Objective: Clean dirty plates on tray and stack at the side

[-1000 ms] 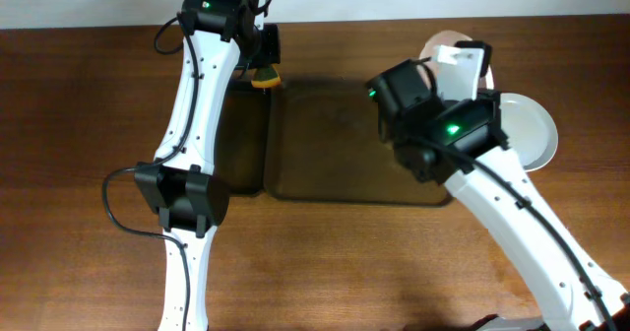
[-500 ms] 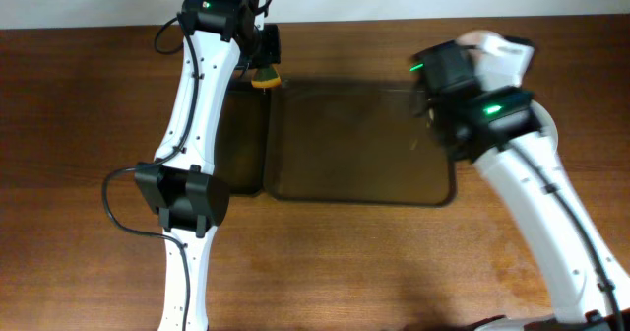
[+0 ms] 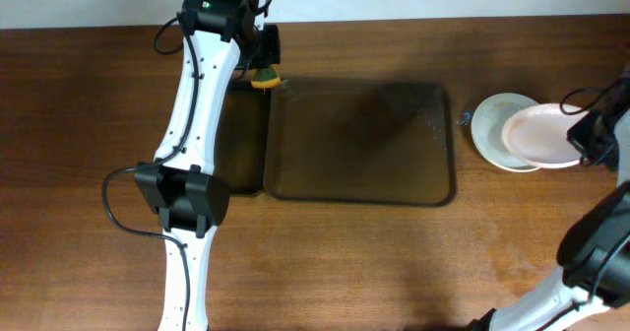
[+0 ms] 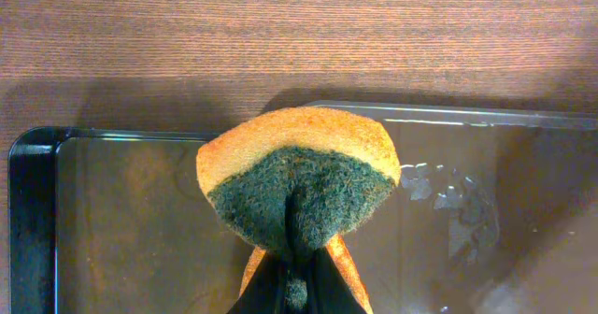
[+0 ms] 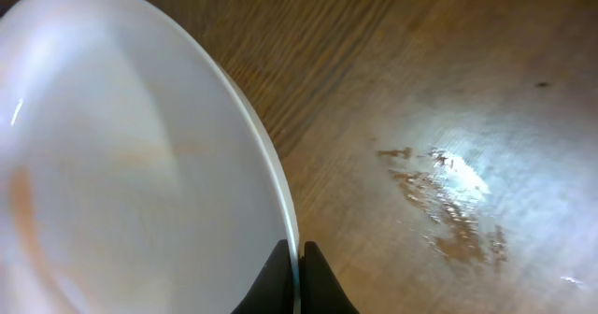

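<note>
The stacking step is judged to be in hand. A pink plate (image 3: 536, 134) is pinched by its rim in the closed right gripper (image 5: 297, 263), over a white plate (image 3: 489, 134) that lies on the table (image 3: 79, 124) at 3 o'clock of the tray (image 3: 359, 173), just beside its edge. Whether the pink plate already rests on the white one cannot be told. No plate is seen on the tray, only a few drops near its 1 o'clock corner, so the task is judged nearly done. A sponge (image 4: 299, 164) is clamped in the closed left gripper (image 4: 297, 258) above the tray's 11 o'clock corner. Next, the pink plate should be settled flat and centred on the white one. The rim should then be released and the fingers drawn away toward 3 o'clock without dragging the stack.
</note>
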Controlling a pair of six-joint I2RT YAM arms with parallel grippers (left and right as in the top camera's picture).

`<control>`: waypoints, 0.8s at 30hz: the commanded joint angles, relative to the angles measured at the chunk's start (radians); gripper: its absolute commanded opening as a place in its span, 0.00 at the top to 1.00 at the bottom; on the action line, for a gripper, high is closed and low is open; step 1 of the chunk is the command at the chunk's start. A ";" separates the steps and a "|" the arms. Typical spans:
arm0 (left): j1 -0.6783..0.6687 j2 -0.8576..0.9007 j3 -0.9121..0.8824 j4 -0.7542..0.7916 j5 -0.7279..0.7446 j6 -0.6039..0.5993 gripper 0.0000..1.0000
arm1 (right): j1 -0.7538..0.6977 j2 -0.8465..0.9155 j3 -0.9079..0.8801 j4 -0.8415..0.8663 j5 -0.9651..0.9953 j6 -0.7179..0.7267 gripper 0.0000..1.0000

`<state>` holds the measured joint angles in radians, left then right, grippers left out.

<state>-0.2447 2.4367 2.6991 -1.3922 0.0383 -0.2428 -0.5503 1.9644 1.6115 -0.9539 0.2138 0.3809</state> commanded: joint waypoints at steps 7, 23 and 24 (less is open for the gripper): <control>0.046 -0.008 0.021 -0.066 -0.008 0.016 1.00 | 0.097 0.037 0.087 -0.090 -0.215 -0.165 0.71; 0.176 0.071 -0.480 0.104 -0.053 0.244 0.92 | 0.414 0.028 0.185 -0.244 -0.301 -0.201 0.46; 0.177 0.071 -0.496 0.109 -0.053 0.244 0.66 | 0.415 0.028 0.185 -0.244 -0.301 -0.202 0.46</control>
<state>-0.0689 2.5137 2.2482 -1.3003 -0.0509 -0.0196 -0.1486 2.0129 1.7786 -1.1938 -0.0811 0.1799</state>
